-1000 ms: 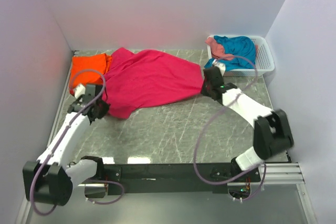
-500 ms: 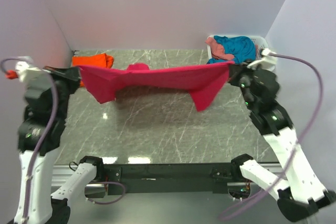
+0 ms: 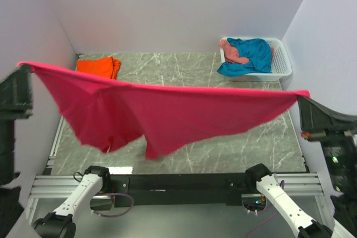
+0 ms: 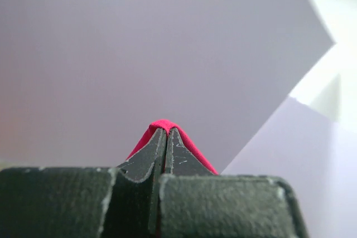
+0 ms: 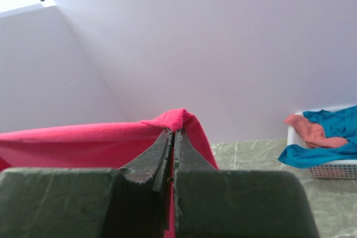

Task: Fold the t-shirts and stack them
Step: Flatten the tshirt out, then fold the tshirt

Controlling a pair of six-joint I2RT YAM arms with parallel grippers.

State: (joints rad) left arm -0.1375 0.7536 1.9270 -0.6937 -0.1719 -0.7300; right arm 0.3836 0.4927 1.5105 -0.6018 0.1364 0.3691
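Magenta-pink t-shirt point(image 3: 167, 110) is up in the air, stretched wide between the two pincers and hanging well above the counter point(image 3: 189, 68). The left pincer point(image 3: 22, 68) is clamped tight on one end of the shirt's top edge. In its wrist view the fingers point(image 4: 142, 163) are pressed together, with only a small peak of pink cloth poking out past the tips. It's the same story at the right pincer point(image 3: 301, 96): its fingers point(image 5: 192, 160) are closed hard on the other end, a fold of pink draped over the tips and the rest running off to one side.

Between the two grips the top edge runs in a nearly straight line, dipping only slightly. Below it the cloth sags, and the deepest folds hang nearer the left pincer than the right, clear of the counter.

Beyond the left pincer, at the far edge of the counter, the orange t-shirt point(image 3: 99, 66) lies in a folded heap. Beyond the right pincer sits the white slatted basket point(image 3: 281, 62) — inside it the teal-blue t-shirt point(image 3: 254, 54) is crumpled up, with the salmon-pink t-shirt point(image 3: 233, 51) bunched against it, both spilling a little over the rim.
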